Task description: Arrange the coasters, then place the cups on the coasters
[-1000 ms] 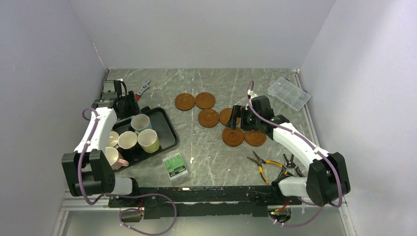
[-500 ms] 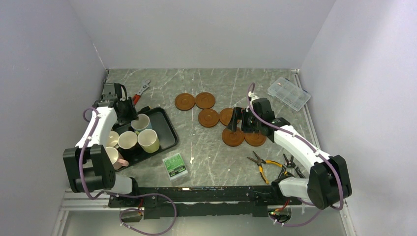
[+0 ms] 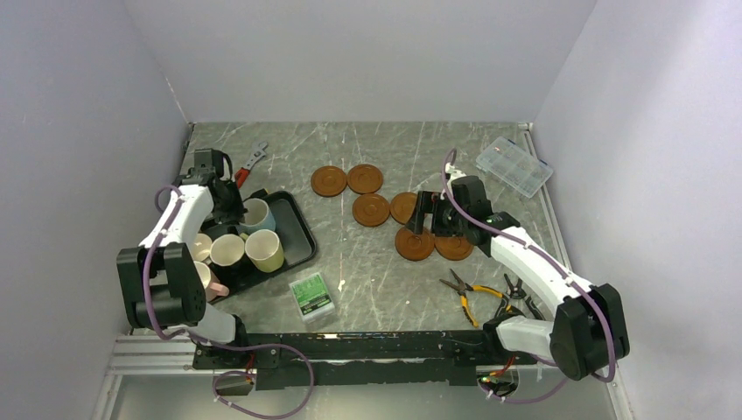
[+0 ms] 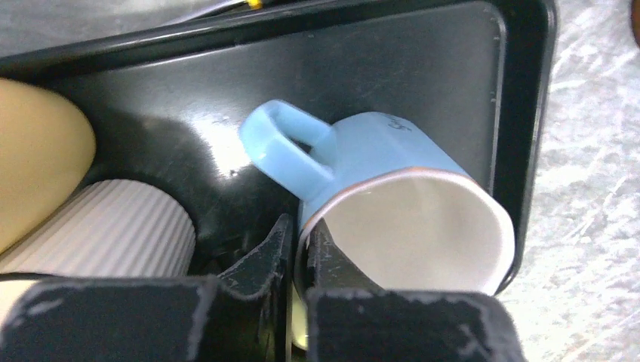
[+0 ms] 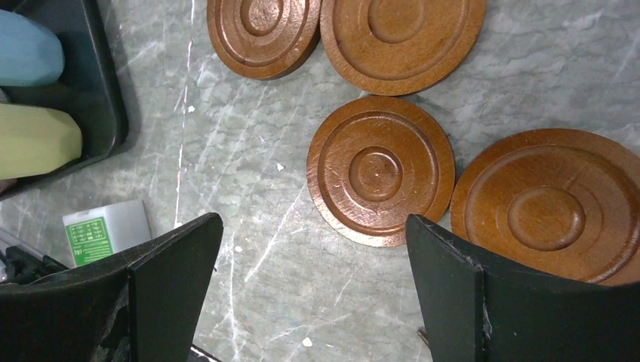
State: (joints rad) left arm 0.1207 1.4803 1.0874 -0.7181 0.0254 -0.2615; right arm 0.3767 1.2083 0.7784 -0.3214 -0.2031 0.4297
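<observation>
Left wrist view: your left fingers [image 4: 264, 253] pinch the light blue cup [image 4: 381, 151] by its rim; lift straight, clear of the tray [image 4: 423, 53]. Your right fingers [image 5: 170, 271] stand wide above the coasters [image 5: 375, 172]

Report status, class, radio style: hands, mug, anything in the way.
Left hand shut on blue mug rim, inside tray. Right hand open over coasters. Ribbed mug close alongside.
</observation>
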